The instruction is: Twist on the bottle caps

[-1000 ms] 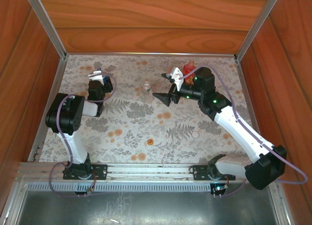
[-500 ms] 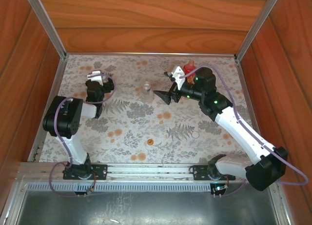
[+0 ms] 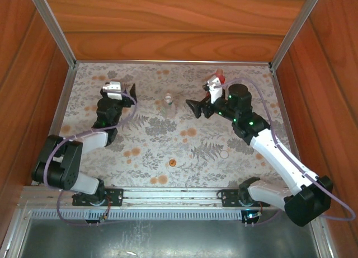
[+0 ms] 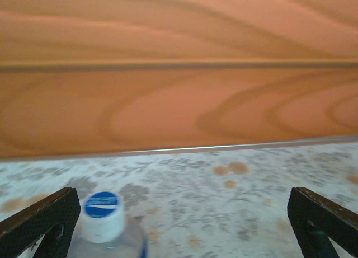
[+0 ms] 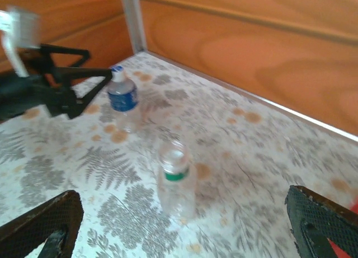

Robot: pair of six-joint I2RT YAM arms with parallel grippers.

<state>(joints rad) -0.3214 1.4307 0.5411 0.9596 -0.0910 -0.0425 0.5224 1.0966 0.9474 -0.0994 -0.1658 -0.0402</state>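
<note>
One blue-capped bottle [image 4: 109, 244] stands just beside the left end effector [image 4: 182, 213].

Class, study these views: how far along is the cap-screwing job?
Done: the blue-label bottle wears its blue cap. In hand: nothing; the left gripper has its jaws open beside that bottle, and the right gripper is open, facing the slim bottle. Left: the slim bottle looks uncapped, the orange cap and white cap lie loose on the table, and the red bottle has its top unclear.

Overhead from behind — wrist cameras low, close (shared: blue-label bottle [image 5: 122, 97])
</note>
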